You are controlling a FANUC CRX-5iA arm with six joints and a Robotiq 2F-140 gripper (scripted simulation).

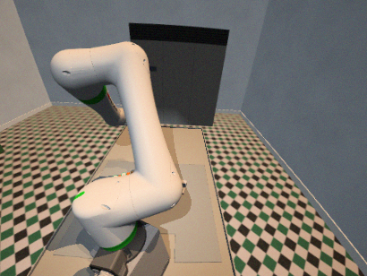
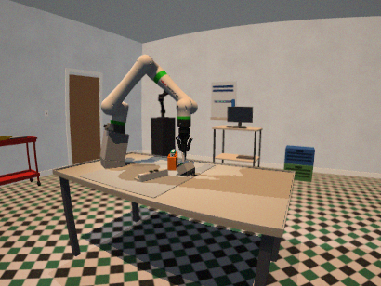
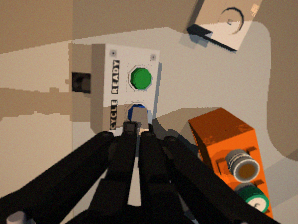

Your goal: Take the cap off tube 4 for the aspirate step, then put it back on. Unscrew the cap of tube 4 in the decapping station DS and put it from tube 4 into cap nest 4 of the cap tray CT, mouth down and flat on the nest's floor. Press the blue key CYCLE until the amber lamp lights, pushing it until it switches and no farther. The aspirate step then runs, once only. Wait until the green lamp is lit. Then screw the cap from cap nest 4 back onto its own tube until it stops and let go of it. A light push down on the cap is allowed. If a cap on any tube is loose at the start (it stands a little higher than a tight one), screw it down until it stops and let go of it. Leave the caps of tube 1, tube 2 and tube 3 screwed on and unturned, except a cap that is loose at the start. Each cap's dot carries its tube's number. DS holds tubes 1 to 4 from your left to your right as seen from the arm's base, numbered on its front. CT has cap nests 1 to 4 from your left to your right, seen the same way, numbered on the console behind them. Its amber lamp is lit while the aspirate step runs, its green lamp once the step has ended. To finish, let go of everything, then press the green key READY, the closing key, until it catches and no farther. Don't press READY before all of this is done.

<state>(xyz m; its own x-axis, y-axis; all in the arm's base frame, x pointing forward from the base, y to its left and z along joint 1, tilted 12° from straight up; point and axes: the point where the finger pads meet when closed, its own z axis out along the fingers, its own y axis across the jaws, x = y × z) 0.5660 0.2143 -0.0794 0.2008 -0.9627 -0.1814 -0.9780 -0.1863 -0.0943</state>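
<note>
CYCLE key (image 3: 136, 111) half behind tool (image 3: 138, 127)

In the wrist view the key box (image 3: 102, 90) lies on the mat (image 3: 200, 85). On it, READY (image 3: 140, 78) is the far key and CYCLE (image 3: 136, 111) the near one. The closed gripper (image 3: 138, 127) is over CYCLE. The station (image 3: 225, 140) stands to the right, the tray (image 3: 225, 22) far right.

Two keys: green READY (image 3: 140, 78), blue CYCLE (image 3: 135, 111). One capped tube and one open tube visible. One table (image 2: 242, 206).
</note>
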